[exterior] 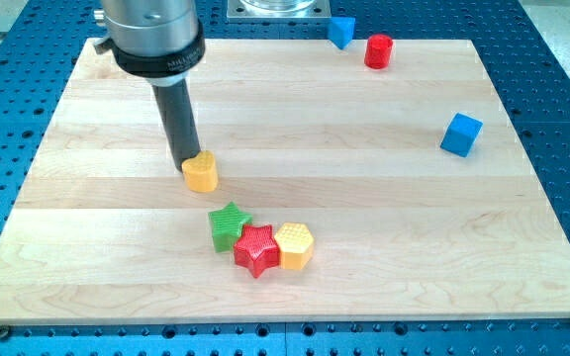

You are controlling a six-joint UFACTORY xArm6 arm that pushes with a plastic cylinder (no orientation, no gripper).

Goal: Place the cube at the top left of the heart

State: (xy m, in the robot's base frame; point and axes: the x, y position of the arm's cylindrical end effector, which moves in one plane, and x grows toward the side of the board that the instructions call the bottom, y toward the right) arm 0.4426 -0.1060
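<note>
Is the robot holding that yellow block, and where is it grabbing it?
Nothing is held. My tip is only a rod with no fingers; it sits against the top-left edge of the yellow heart, as if to push it.

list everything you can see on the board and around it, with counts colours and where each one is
blue cube: 1, blue, the view's right, alone on the board
blue block: 1, blue, the view's top edge, left of the red cylinder; shape unclear
red cylinder: 1, red, the view's top, right of centre
yellow heart: 1, yellow, left of centre
green star: 1, green, lower centre, left end of a touching cluster
red star: 1, red, lower centre, middle of the cluster
yellow hexagon: 1, yellow, lower centre, right end of the cluster
wooden board: 1, pale wood, fills most of the view
blue perforated table: 1, blue, around the board
my tip: 1, dark rod, against the heart's upper left side
</note>
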